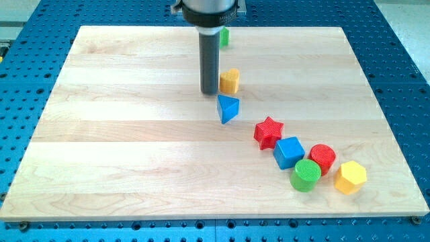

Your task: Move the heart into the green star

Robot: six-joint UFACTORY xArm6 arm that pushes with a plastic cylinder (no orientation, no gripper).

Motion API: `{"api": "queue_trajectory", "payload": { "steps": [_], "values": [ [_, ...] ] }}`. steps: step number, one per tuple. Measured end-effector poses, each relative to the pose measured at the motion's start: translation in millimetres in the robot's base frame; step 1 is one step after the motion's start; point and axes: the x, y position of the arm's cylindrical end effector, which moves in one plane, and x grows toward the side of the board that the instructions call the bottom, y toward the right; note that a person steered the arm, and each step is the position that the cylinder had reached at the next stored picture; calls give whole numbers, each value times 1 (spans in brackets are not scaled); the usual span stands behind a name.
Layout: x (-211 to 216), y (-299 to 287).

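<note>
The yellow heart [230,81] sits on the wooden board [121,134], right of centre in the upper half. My tip [209,91] is just left of the heart, very close to it or touching it. The green block [224,37], which must be the star, stands near the board's top edge; the rod hides most of it, so its shape does not show. It lies straight above the heart in the view.
A blue triangle [228,108] lies just below the heart. A red star [269,132], blue cube [289,152], red cylinder [323,158], green cylinder [306,175] and yellow hexagon [351,177] trail toward the lower right.
</note>
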Motion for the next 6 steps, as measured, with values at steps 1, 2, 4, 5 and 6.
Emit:
{"api": "queue_trajectory", "payload": {
  "steps": [1,2,4,5,6],
  "values": [
    [3,37],
    [-29,36],
    [-65,49],
    [-98,17],
    [-65,60]
  ]
}}
